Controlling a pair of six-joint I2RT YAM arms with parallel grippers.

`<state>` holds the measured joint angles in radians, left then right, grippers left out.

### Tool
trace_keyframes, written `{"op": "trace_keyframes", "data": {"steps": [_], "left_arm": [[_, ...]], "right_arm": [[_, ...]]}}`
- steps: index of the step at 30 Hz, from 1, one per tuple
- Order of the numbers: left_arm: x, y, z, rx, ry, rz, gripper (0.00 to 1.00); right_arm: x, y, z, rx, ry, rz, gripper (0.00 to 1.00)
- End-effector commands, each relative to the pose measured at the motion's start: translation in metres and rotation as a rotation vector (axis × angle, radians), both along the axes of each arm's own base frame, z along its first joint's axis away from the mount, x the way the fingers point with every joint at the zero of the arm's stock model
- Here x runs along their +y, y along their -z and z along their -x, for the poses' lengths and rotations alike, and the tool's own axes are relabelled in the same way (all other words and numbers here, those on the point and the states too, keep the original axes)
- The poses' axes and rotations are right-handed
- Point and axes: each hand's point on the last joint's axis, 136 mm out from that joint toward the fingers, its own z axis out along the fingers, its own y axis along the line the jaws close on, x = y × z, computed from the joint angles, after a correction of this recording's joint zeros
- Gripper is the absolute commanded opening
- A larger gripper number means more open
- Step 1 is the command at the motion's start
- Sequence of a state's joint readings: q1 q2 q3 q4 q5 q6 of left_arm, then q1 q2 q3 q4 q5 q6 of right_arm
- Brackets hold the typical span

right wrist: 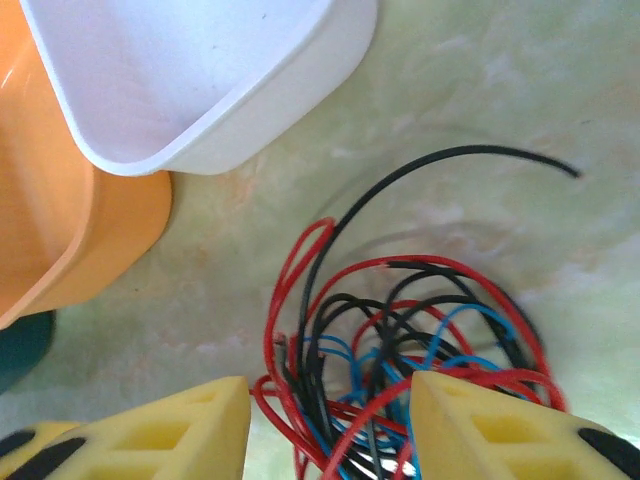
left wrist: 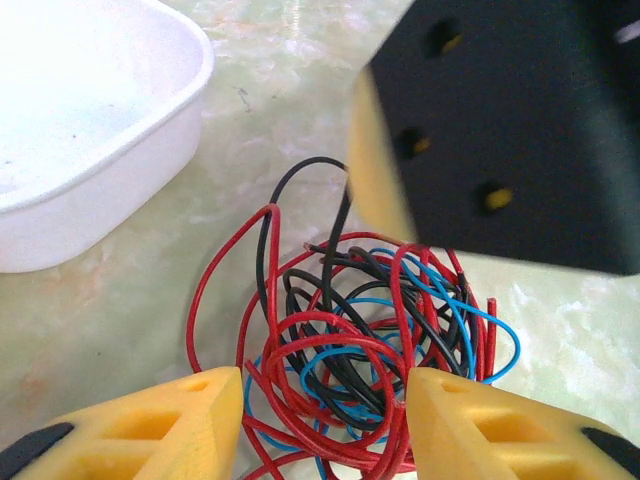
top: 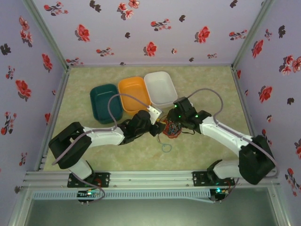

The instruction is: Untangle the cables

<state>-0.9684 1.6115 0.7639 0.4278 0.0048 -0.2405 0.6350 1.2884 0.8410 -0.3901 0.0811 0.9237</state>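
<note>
Because the cables (left wrist: 360,340) are thin, light and springy, expect the whole knot to lift or drag as one if you pull hard. The insulation looks smooth and may slip through the pads, so I judge a single strand near its free end the best place to take hold, not the dense middle. The knot of red, black and blue wire lies on the table (top: 211,77) about midway across, just near of the white bin (top: 161,88), with the orange bin (top: 135,94) and the teal bin (top: 104,102) further left. Your left gripper (left wrist: 325,405) stands wide, its yellow fingers either side of the knot's edge and clamped on nothing. Your right gripper (right wrist: 325,420) is likewise spread wide over the heap from the other side, holding nothing. From the right wrist you get a black strand's loose end (right wrist: 570,170) arcing clear to the right, an easy pick. The left wrist view has the right gripper's body across its upper right, where a black strand runs behind it, but it gives you a red loop (left wrist: 215,270) standing out on the side toward the white bin. Overhead you gain a small loop of blue wire (top: 166,147) trailing from the heap, nearer than the knot, and you see how close the two grippers sit, so mind a collision.
</note>
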Motion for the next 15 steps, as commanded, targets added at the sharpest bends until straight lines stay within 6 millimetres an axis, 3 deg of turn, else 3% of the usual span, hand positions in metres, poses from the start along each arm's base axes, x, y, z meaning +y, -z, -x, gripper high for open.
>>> {"op": "trace_keyframes", "data": {"steps": [1,6,15], "left_arm": [[-0.008,0.006,-0.001,0.022,0.025,-0.006,0.47],[-0.025,0.012,0.000,0.048,0.080,-0.008,0.48],[-0.033,0.034,-0.012,0.117,0.038,-0.058,0.46]], "right_arm": [[-0.034,-0.012,0.012,-0.014,0.040,0.133,0.48],[-0.060,-0.012,0.022,-0.004,0.085,0.144,0.49],[-0.064,0.017,0.024,0.079,0.076,0.010,0.40]]}}
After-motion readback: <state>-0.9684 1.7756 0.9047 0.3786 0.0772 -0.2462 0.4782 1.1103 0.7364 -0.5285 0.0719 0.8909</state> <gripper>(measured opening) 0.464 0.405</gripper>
